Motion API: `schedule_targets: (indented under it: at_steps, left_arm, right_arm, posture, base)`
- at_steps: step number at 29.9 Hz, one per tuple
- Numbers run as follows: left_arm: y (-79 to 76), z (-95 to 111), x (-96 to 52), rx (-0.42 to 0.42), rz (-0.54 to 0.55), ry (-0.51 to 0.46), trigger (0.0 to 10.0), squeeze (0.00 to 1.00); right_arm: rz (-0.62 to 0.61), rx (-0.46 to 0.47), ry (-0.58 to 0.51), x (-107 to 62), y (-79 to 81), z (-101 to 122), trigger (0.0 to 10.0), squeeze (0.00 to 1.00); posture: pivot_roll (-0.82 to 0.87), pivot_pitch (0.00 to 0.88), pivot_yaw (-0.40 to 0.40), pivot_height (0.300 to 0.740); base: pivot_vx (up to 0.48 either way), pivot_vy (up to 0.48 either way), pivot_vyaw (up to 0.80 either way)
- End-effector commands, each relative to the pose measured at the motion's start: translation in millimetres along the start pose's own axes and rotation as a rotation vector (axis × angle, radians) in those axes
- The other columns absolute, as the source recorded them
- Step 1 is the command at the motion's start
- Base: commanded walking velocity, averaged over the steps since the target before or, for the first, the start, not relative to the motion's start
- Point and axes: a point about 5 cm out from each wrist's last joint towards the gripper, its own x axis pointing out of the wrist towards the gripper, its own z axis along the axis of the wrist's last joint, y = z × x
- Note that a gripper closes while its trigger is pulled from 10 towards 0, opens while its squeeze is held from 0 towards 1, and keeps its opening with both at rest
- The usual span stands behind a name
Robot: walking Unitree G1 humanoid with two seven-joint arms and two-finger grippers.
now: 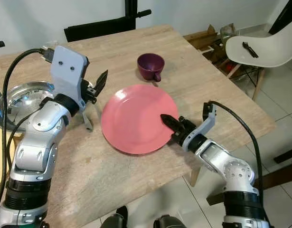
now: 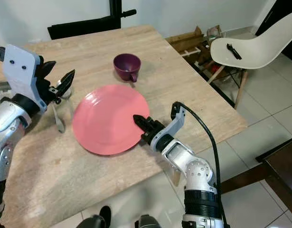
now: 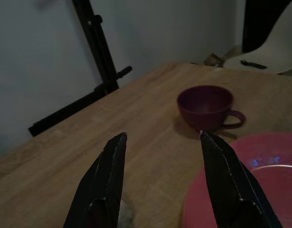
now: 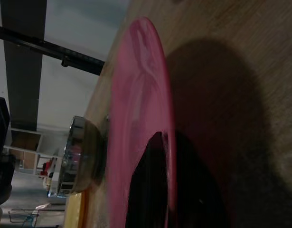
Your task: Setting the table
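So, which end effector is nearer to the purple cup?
Right. The left end effector hovers open beside the pink plate, facing the purple cup. The right end effector grips the plate's right rim, nearer the cup.

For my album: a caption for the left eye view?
Right claw grips the pink plate; open left claw hovers beside it.

Table (image 1: 221,90): plate (image 1: 131,118), cup (image 1: 151,66), bowl (image 1: 22,95), spoon (image 1: 87,121)

— What does the room look like?
— A light wooden table (image 1: 217,90) stands on a pale tiled floor (image 1: 278,99), with a plain white wall (image 1: 32,19) behind it.
— Any seating?
— A white chair (image 1: 269,47) off to the right, beside some wooden boxes (image 1: 205,40).
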Motion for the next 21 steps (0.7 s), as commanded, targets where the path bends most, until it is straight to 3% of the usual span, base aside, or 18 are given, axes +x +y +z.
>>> schedule_targets:
  at_steps: [1, 3, 14, 15, 16, 19, 21]
  left_arm:
    - [-2.9, -2.2, -0.4, -0.003, -0.015, 0.016, 10.0, 0.00]
    - [-2.9, -1.5, 0.0, -0.003, -0.021, 0.013, 10.0, 0.00]
    - [-4.9, -2.4, -1.0, -0.011, -0.017, 0.016, 10.0, 0.00]
    - [-5.9, -2.4, -0.7, -0.012, -0.020, 0.016, 10.0, 0.00]
    - [-6.8, -2.1, -0.3, -0.014, -0.023, 0.014, 10.0, 0.00]
    - [-7.4, -1.5, 0.3, -0.016, -0.026, 0.012, 10.0, 0.00]
    - [-7.5, -1.3, 1.2, -0.017, -0.027, 0.012, 10.0, 0.00]
  right_arm:
    - [-0.019, 0.032, 0.009, -2.7, -5.6, -4.4, 10.0, 0.74]
    - [-0.005, 0.040, 0.003, -1.3, -1.7, -3.8, 10.0, 1.00]
    - [-0.002, -0.003, -0.012, -15.0, 4.7, -3.5, 10.0, 1.00]
    - [-0.018, -0.025, -0.014, -18.6, 4.3, -2.5, 10.0, 0.09]
    - [-0.043, -0.062, -0.015, -22.7, 3.4, -1.1, 10.0, 0.00]
    - [-0.088, -0.098, -0.024, -30.4, 1.2, 1.3, 10.0, 0.00]
    - [-0.157, -0.181, -0.011, -41.5, -3.6, 3.0, 10.0, 0.00]
  posture:
    - [-0.13, 0.127, 0.002, 0.740]
    - [-0.13, 0.128, 0.010, 0.740]
    - [-0.13, 0.128, 0.010, 0.740]
    - [-0.14, 0.130, 0.007, 0.740]
    - [-0.14, 0.130, 0.007, 0.740]
    - [-0.15, 0.132, 0.009, 0.740]
    - [-0.15, 0.132, 0.009, 0.740]
  base:
    - [0.000, 0.000, 0.00]
    - [0.000, 0.000, 0.00]
    - [0.000, 0.000, 0.00]
    - [0.000, 0.000, 0.00]
    - [0.000, 0.000, 0.00]
    - [0.000, 0.000, 0.00]
    - [0.000, 0.000, 0.00]
